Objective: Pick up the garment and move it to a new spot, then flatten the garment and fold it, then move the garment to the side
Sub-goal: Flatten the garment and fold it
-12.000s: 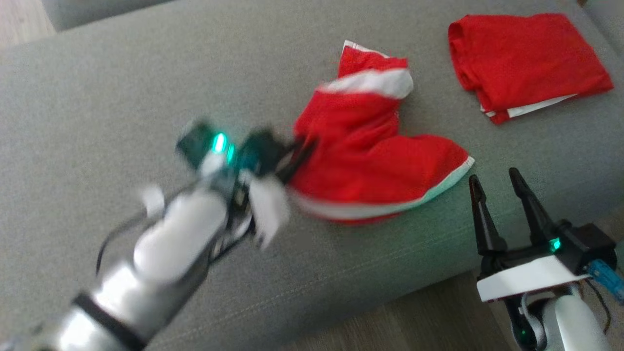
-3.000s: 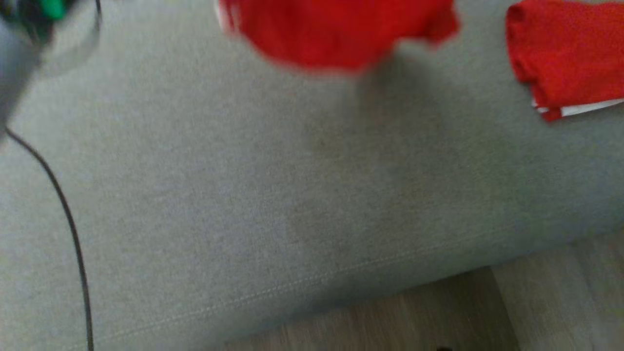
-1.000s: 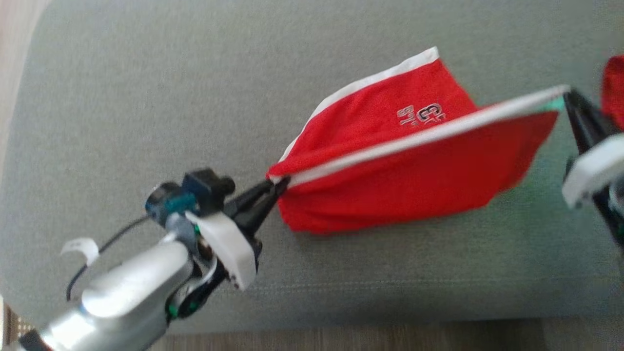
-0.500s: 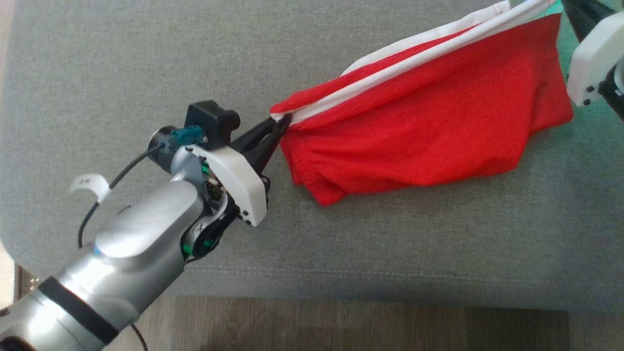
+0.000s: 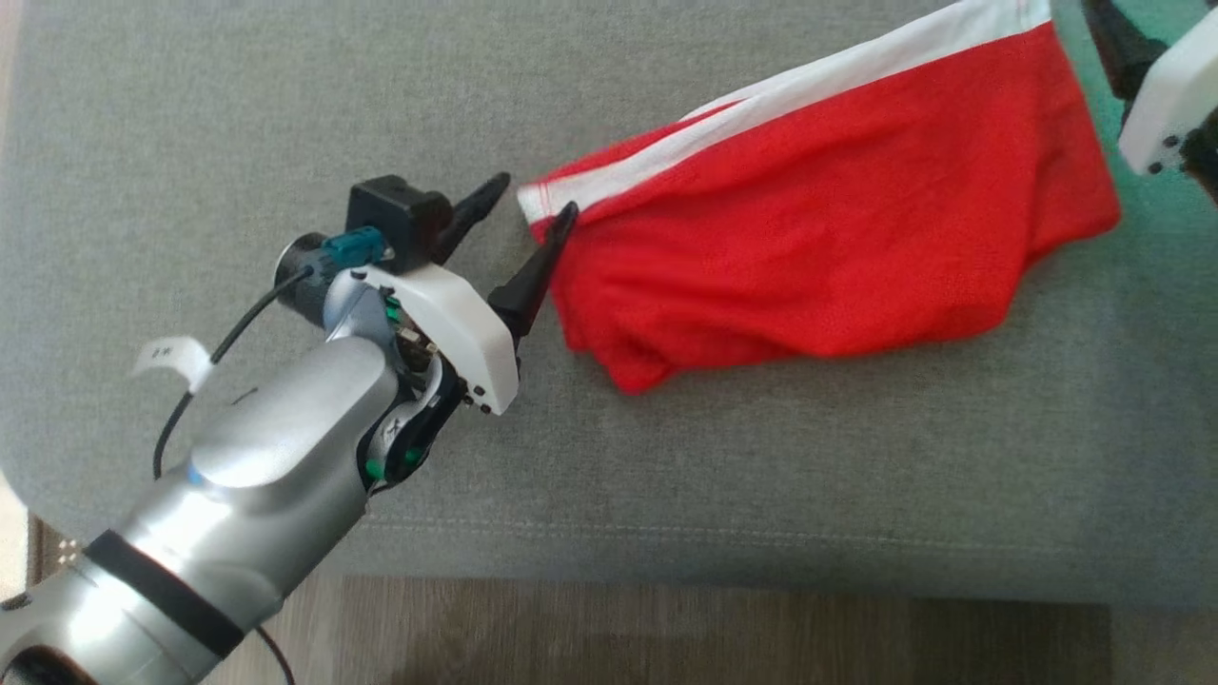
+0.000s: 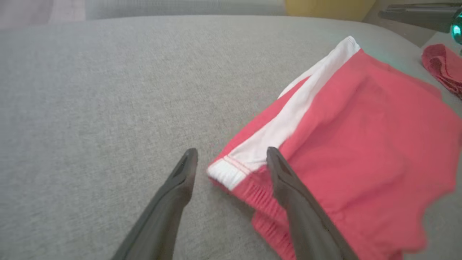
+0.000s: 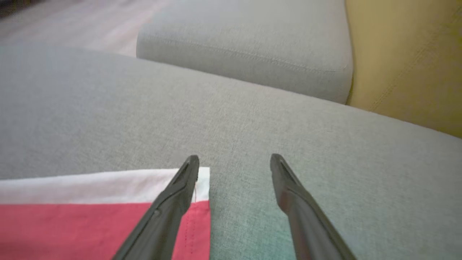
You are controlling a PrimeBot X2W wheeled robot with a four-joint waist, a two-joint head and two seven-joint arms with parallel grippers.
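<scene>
Left tool [image 5: 535, 195] and right tool [image 7: 234, 158] spread wide, gripping nothing — garment [image 5: 818, 219] corners lie at their tips.

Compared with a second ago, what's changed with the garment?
Both claws let go: the left claw and right claw were pinching the white-banded corners of the garment and now stand open there. It has settled on the grey cushion. Its place and both arms stayed much the same.

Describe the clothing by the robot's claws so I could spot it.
On the wide grey cushion, look just beyond the left claw. The red shorts lie there, marked by a broad white band; the red garment farther off is neatly folded.
</scene>
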